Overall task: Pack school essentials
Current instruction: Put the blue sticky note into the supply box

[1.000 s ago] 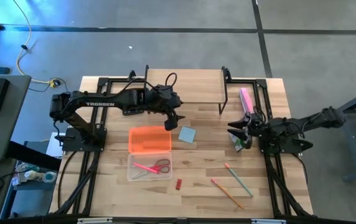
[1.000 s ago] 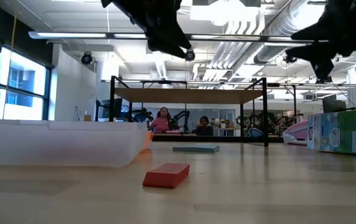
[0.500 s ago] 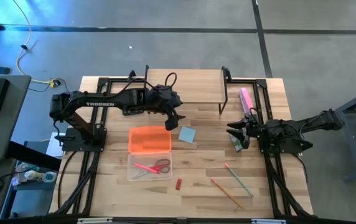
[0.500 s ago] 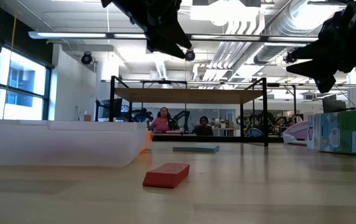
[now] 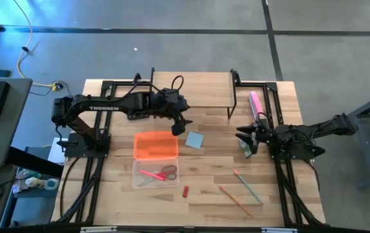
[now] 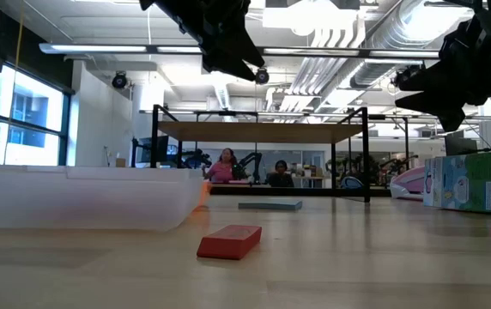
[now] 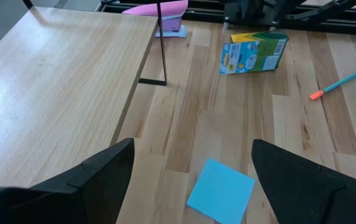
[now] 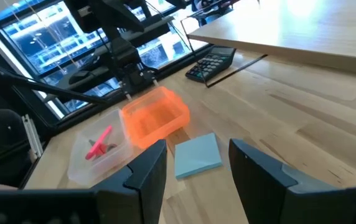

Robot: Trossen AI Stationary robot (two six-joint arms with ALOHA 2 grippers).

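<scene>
Only right wrist view shows calculator (image 8: 210, 63) under shelf (image 8: 302, 31)

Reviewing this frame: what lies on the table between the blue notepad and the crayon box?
Nothing: the high view shows bare wood between the blue notepad and the crayon box, and the left wrist view agrees. The right gripper hovers open by the box.

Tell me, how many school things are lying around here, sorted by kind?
Pencils loose on the table: 2
Blue notepad: 1
Crayon box: 1
Red piece: 1
Scissors, in the clear case: 1
Pink item beside the scissors, too small to identify: 1
Calculator: 1
Pink and purple item by the right-hand frame: 1
Total: 9
</scene>
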